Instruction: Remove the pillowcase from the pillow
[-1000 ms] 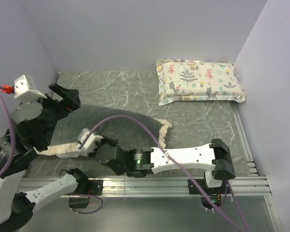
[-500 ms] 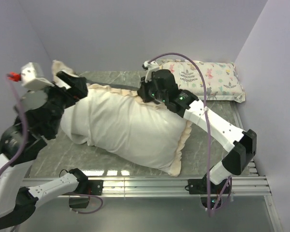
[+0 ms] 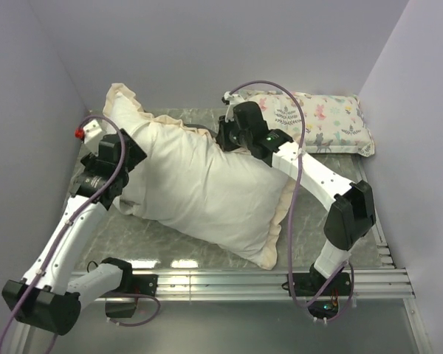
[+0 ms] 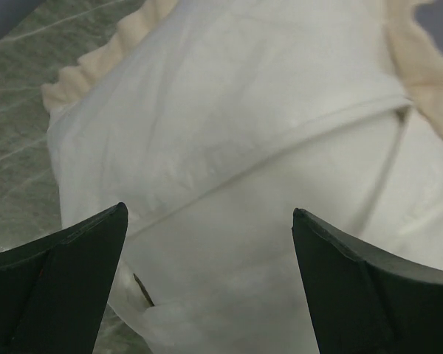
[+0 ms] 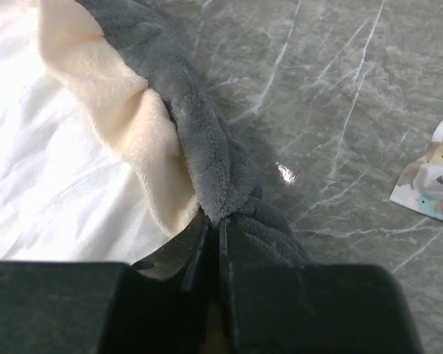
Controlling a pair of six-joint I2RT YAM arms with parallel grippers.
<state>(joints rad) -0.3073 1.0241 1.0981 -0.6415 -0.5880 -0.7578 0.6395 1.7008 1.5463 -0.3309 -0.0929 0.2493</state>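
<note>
Between the right gripper's (image 5: 210,230) closed jaws sits the pillowcase's (image 5: 196,140) grey edge, pinched tight, apparently to anchor the cover while it is peeled back. Ahead of the left gripper's (image 4: 208,212) wide-spread jaws lies the white pillow (image 4: 244,284), unheld, probably the next thing to grasp.

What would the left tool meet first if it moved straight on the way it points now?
Most likely the white pillow, which fills the view ahead of the open left tool; depth is unclear.
</note>
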